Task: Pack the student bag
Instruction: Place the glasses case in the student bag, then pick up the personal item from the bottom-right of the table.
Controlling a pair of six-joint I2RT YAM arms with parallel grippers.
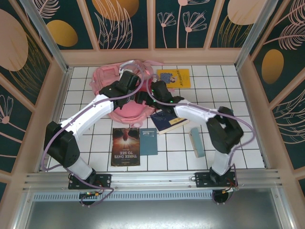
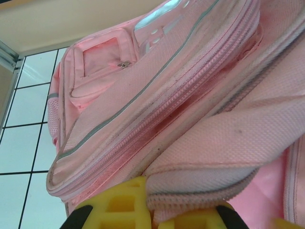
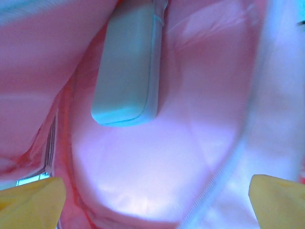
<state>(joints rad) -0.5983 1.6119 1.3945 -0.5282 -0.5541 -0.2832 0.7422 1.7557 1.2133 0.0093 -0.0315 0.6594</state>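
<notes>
**Soft pink student bag (image 1: 106,76), mouth held open, at the far left-centre of the white tiled bench (image 1: 228,95).**

The left end effector (image 2: 152,214) is clamped on the padded rim of the opening. The right end effector (image 3: 153,198) is spread wide and empty inside the bag, near a pale teal case (image 3: 126,71). The fabric looks light and floppy and would likely sag shut, so the stitched rim or a strap seems the surest hold. A yellow book (image 1: 174,78) and others lie loose on the smooth tiles. Wood-framed dark floral panels (image 1: 128,21) wall the bench.
</notes>
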